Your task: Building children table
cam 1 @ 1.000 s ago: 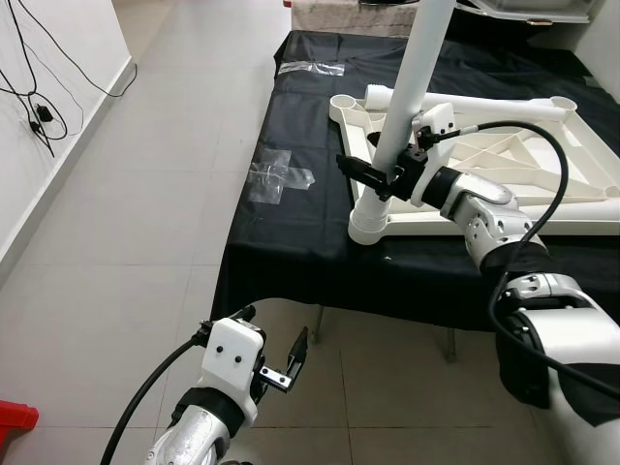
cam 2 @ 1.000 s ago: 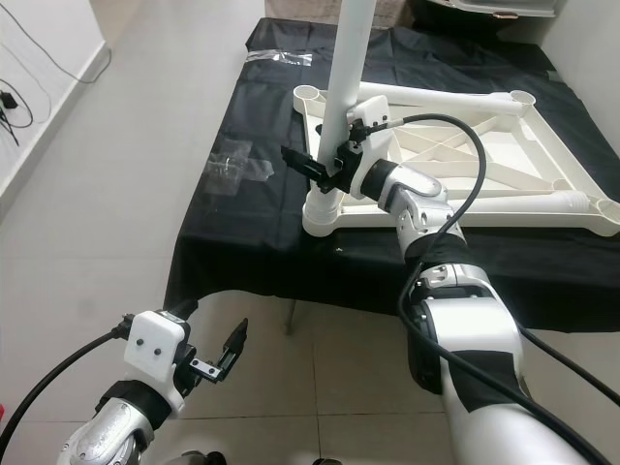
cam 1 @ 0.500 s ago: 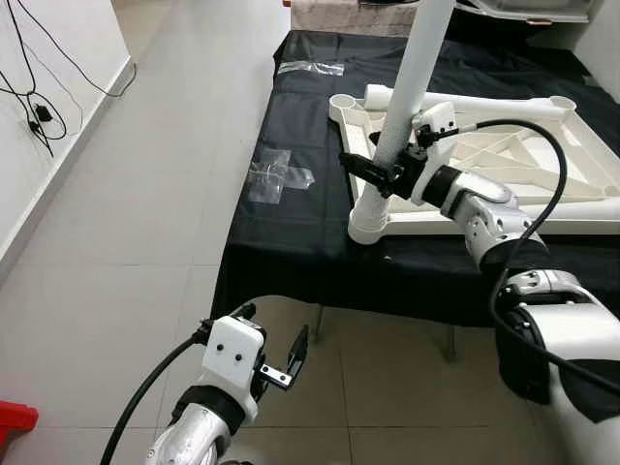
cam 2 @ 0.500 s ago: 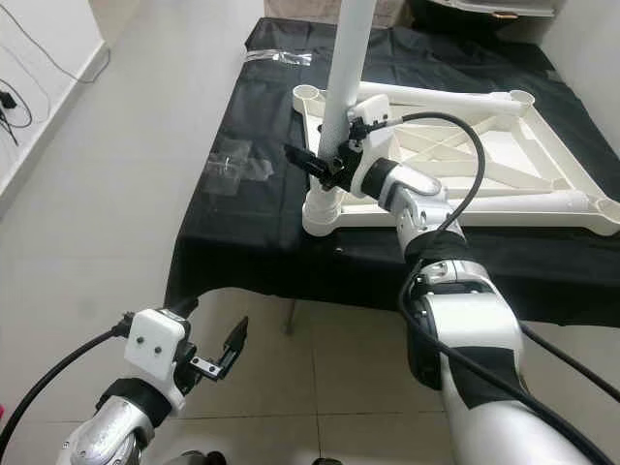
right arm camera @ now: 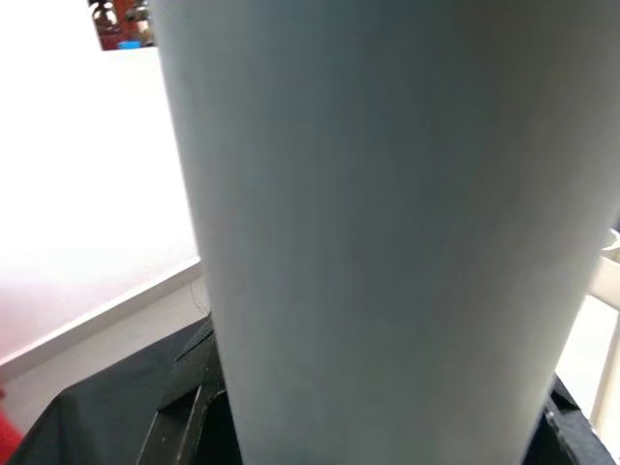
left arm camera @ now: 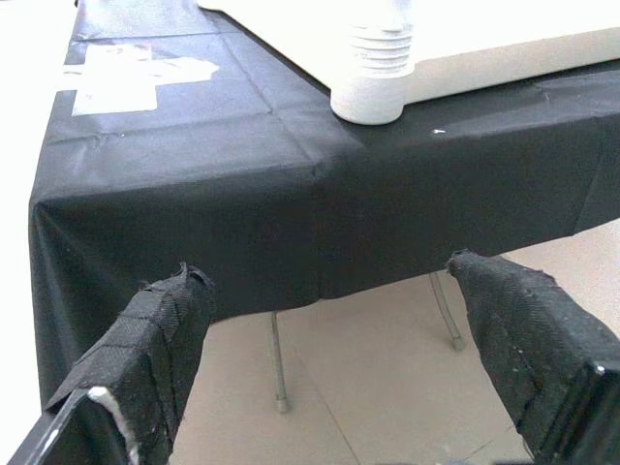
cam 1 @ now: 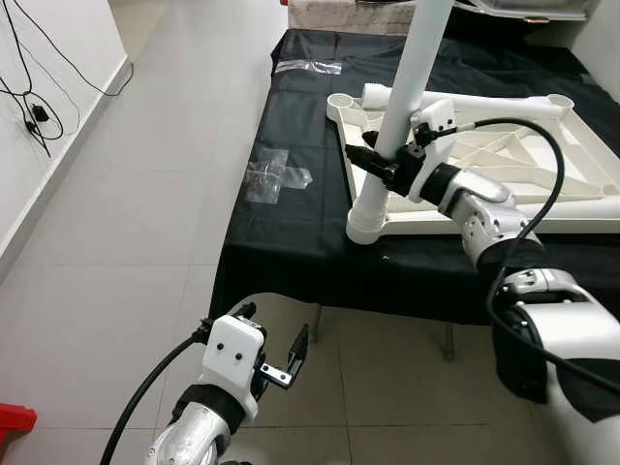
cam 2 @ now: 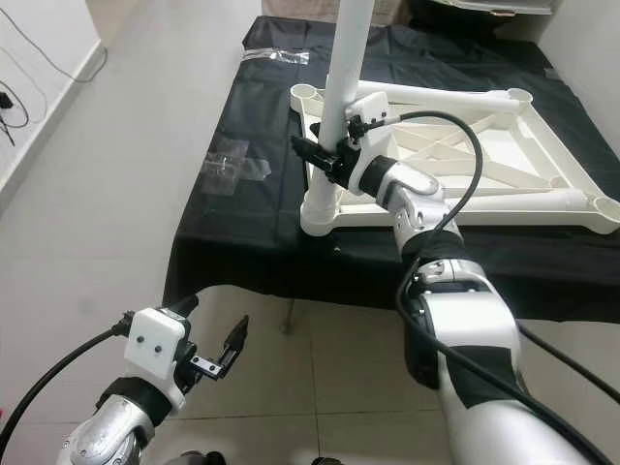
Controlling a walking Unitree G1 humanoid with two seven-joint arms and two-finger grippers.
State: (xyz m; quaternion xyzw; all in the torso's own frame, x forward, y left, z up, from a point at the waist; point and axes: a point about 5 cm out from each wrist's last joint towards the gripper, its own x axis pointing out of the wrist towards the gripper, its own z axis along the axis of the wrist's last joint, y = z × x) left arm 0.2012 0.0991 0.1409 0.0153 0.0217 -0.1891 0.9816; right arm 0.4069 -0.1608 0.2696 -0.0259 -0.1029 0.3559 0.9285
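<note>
A white children's table top (cam 1: 504,208) lies upside down on a black-covered table (cam 1: 291,232). A white leg (cam 1: 412,68) stands upright in its near-left corner socket (cam 1: 366,218). My right gripper (cam 1: 383,165) is shut on this leg a little above the socket. In the right wrist view the leg (right arm camera: 387,242) sits close between the black fingers (right arm camera: 179,417). A second white tube (cam 1: 465,105) lies along the top's far edge. My left gripper (cam 1: 291,358) hangs open and holding nothing, at about table height in front of the table, facing the table edge (left arm camera: 320,223).
Patches of clear tape (cam 1: 276,174) stick to the black cloth left of the white top. Thin metal table legs (left arm camera: 276,378) stand under the cloth. Cables (cam 1: 34,111) hang on the left wall, and a red object (cam 1: 15,417) lies on the tiled floor.
My right gripper has drawn in closer around the leg, so less of its finger sticks out to the left. The left arm has not moved.
</note>
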